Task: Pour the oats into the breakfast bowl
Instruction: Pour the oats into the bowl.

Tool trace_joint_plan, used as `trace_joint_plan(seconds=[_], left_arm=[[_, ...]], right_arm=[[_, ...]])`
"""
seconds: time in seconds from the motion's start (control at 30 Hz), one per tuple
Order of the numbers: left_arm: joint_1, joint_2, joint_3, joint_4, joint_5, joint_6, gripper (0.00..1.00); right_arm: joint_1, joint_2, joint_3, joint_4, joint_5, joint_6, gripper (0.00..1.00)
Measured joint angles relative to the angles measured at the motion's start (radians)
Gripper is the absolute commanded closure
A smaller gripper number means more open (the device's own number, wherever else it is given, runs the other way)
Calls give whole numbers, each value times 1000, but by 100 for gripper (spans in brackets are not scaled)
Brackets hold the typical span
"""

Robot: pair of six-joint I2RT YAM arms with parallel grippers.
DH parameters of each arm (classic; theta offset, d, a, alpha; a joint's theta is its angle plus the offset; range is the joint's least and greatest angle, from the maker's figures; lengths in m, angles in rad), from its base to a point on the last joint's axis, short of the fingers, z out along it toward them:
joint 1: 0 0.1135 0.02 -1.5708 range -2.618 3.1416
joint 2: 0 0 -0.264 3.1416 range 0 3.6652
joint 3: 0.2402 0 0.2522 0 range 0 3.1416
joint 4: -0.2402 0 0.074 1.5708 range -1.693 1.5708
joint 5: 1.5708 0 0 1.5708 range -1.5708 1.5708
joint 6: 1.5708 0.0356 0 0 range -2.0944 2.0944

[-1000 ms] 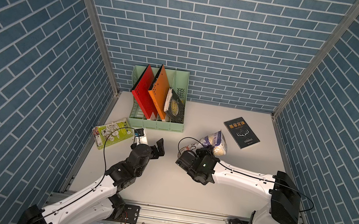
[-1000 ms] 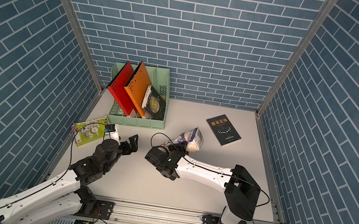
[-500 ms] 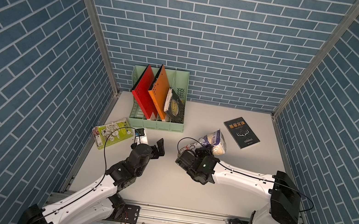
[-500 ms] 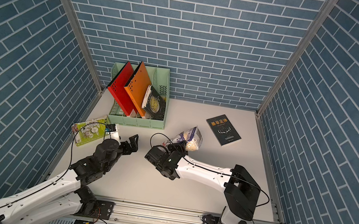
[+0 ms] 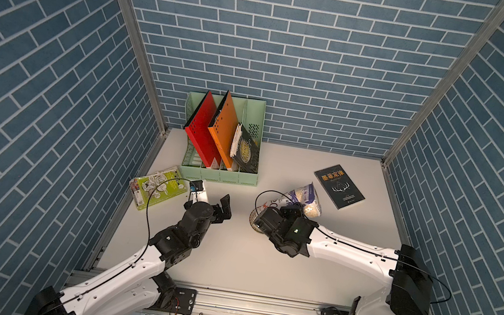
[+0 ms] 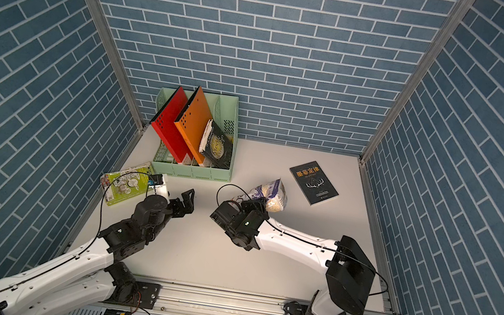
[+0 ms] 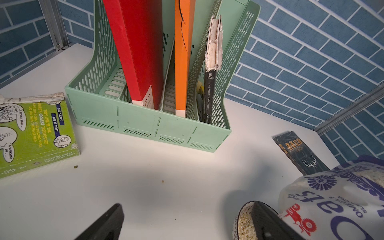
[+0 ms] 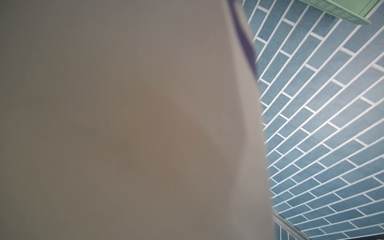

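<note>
My right gripper (image 5: 294, 209) is shut on the white "Oats" pouch (image 5: 306, 197), which it holds tipped above the table. The pouch (image 7: 332, 199) shows its blue print and red logo in the left wrist view, and its blurred side (image 8: 124, 104) fills most of the right wrist view, hiding the jaws. The breakfast bowl (image 7: 236, 218) sits under the pouch with pale oats (image 7: 244, 225) in it. In a top view only a sliver of its rim (image 5: 252, 222) shows beneath my right wrist. My left gripper (image 5: 224, 207) stands open and empty to the left of the bowl, apart from it.
A green file rack (image 5: 217, 175) with red and orange folders and a dark book stands at the back left. A green-and-white illustrated book (image 5: 158, 186) lies by the left wall. A black book (image 5: 339, 186) lies at the back right. Stray crumbs dot the table.
</note>
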Motion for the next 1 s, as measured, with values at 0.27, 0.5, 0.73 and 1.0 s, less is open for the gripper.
trace_joint_plan(seconds=[0.27,0.5,0.73,1.0], left_arm=[[1,15,14,-1,-1,4,1],[1,27,29,0,-2,13,1],[1,31,31,-1,-5,20,1],[1,31,31,-1,-12,26,0]], right_arm=[[-30,-45,-29,1,-47,13,100],[-42,-47,-55,30,-41,-2,100],[-36,-47,-61,105,1,-64,100],[-5,-46,-62,154,58,-143,100]])
